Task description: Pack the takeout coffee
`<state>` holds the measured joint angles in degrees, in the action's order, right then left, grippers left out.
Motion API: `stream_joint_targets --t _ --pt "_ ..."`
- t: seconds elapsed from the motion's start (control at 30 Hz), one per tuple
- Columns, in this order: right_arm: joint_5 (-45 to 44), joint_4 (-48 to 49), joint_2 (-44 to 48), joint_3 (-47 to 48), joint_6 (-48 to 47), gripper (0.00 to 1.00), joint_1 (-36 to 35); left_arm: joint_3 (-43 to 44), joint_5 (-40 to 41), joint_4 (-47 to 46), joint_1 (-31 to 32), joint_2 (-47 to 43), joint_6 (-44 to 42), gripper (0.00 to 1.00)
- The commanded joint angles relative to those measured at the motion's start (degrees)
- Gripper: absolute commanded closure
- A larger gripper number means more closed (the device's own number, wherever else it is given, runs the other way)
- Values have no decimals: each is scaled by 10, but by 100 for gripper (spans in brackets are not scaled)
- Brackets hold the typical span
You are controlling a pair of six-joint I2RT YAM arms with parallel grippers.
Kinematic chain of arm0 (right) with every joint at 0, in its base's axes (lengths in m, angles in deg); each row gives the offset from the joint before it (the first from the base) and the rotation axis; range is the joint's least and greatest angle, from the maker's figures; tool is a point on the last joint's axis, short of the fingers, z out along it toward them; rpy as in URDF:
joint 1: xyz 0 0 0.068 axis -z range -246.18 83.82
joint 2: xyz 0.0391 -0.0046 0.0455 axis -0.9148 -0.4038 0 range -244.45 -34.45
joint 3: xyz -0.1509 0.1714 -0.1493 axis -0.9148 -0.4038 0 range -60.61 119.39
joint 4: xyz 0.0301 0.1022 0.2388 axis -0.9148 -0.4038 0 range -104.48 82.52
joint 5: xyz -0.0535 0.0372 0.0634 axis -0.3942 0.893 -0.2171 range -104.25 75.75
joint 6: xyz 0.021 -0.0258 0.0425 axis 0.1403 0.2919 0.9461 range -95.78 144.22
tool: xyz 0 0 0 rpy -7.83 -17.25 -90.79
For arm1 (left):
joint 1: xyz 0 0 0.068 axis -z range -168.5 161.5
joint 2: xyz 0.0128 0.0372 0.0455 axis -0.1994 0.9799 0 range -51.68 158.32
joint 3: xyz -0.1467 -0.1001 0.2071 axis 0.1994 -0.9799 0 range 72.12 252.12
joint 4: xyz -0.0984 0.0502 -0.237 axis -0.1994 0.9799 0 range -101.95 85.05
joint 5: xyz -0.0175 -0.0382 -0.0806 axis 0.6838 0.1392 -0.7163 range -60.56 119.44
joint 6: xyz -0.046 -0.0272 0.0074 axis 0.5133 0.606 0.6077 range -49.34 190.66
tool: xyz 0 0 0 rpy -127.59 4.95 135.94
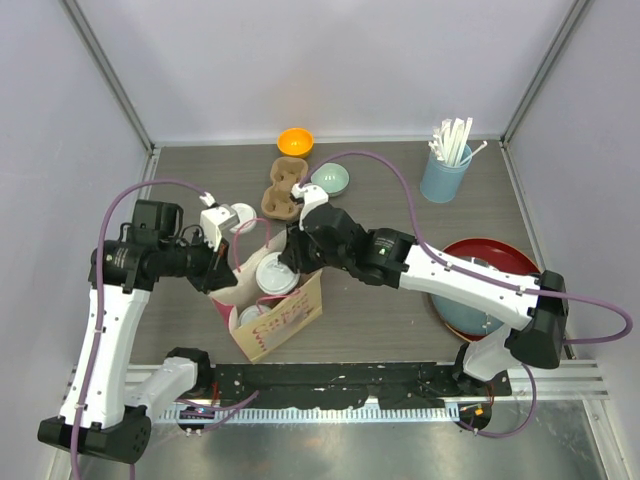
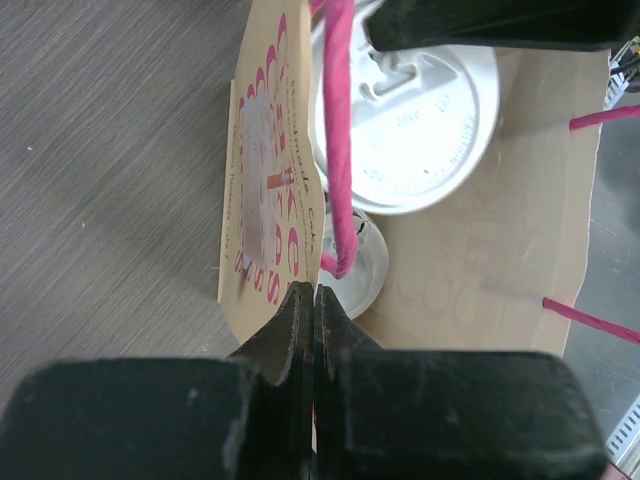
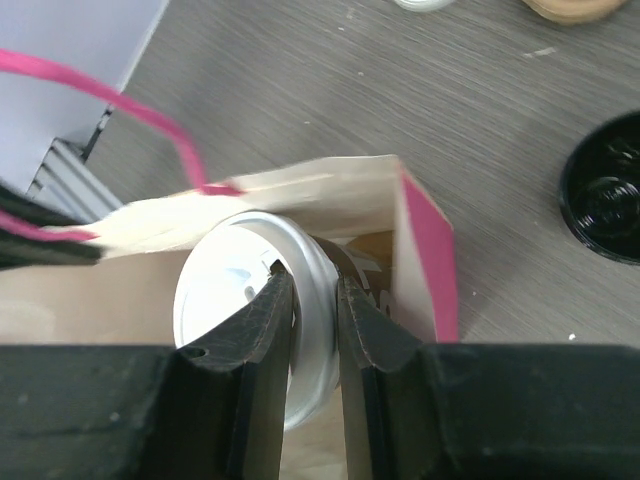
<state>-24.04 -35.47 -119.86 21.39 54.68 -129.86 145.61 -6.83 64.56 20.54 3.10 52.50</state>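
Lab cell: white walls (image 1: pixel 300 60), aluminium posts (image 1: pixel 111 75)

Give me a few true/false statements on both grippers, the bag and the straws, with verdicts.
1. The right gripper is shut on the lid of a cup at the mouth of the paper bag. True.
2. The left gripper hangs open over bare table. False: it is shut on the bag's rim.
3. A second white lid shows inside the bag. True.
4. The straws stand in the orange bowl. False: they stand in the light-blue tumbler.
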Motion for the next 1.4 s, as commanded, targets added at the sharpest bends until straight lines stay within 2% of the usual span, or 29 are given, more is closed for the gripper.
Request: stream_joint_targets --t 0.0,0.1,0.3,0.5,0.77,1.37 --pt "-40 49 10 -41 50 99 12 -9 -2 -6 3 -10 18 100" --pt "-38 67 1 -49 81 99 11 -15 1 -15 3 -11 28 100" --pt "-65 42 -1 -66 112 99 8 -41 17 -49 3 -18 37 100" --pt "-34 16 -40 -59 100 99 7 -49 3 -50 11 -22 23 100" --pt "-59 -10 -39 -82 99 99 15 -48 26 -45 13 -23 13 100" --pt "-40 2 -84 -93 88 99 16 -44 53 -44 14 -22 -6 100"
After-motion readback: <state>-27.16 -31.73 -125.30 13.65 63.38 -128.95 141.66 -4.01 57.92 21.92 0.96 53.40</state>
